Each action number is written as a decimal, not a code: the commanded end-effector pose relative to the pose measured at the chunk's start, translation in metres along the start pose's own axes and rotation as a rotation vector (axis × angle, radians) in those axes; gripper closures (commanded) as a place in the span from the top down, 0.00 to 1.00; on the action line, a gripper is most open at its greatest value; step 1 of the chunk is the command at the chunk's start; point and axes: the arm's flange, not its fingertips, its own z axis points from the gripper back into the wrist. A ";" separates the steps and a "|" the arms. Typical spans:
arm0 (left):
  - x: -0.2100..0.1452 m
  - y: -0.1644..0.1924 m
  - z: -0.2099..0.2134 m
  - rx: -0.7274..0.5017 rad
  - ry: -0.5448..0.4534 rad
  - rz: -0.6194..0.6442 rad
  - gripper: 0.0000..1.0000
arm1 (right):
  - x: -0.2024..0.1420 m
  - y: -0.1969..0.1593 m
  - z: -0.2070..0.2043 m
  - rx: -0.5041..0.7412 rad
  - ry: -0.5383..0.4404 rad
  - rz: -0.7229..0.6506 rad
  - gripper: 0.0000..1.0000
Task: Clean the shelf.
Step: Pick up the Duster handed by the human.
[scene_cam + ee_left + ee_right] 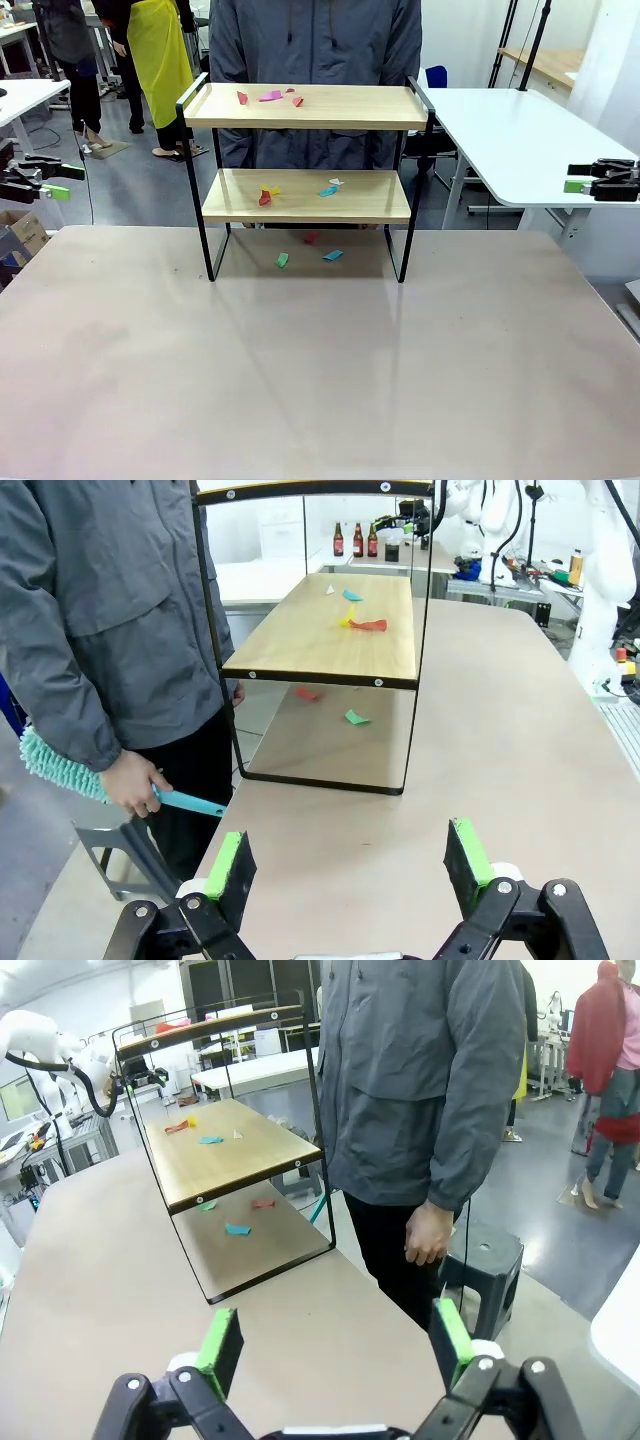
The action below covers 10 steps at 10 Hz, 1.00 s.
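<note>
The shelf (305,118) stands at the far middle of the table, two light wooden boards in a black frame. Coloured paper scraps (270,97) lie on its top board, more scraps (267,193) on the lower board, and a few scraps (282,260) on the table beneath. My left gripper (55,180) hovers off the table's left side, and in its wrist view the gripper (350,865) is open and empty, facing the shelf (320,630). My right gripper (580,178) hangs off the right side, and its own camera shows the gripper (330,1345) open and empty, with the shelf (230,1150) beyond it.
A person in a grey jacket (315,40) stands right behind the shelf. One hand (130,780) holds a teal duster (60,765); the other hand (428,1235) hangs empty. A grey stool (480,1260) stands beside the person. A white table (520,140) is at the right.
</note>
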 end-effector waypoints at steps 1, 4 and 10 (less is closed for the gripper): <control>0.007 -0.001 0.003 0.001 -0.037 0.008 1.00 | 0.005 -0.002 -0.003 0.003 -0.037 0.010 1.00; 0.000 0.000 0.000 -0.002 -0.003 0.000 1.00 | 0.000 0.000 0.000 0.000 0.000 0.000 1.00; 0.015 -0.009 0.018 -0.038 -0.165 -0.033 1.00 | 0.000 0.000 0.000 0.000 0.000 0.000 1.00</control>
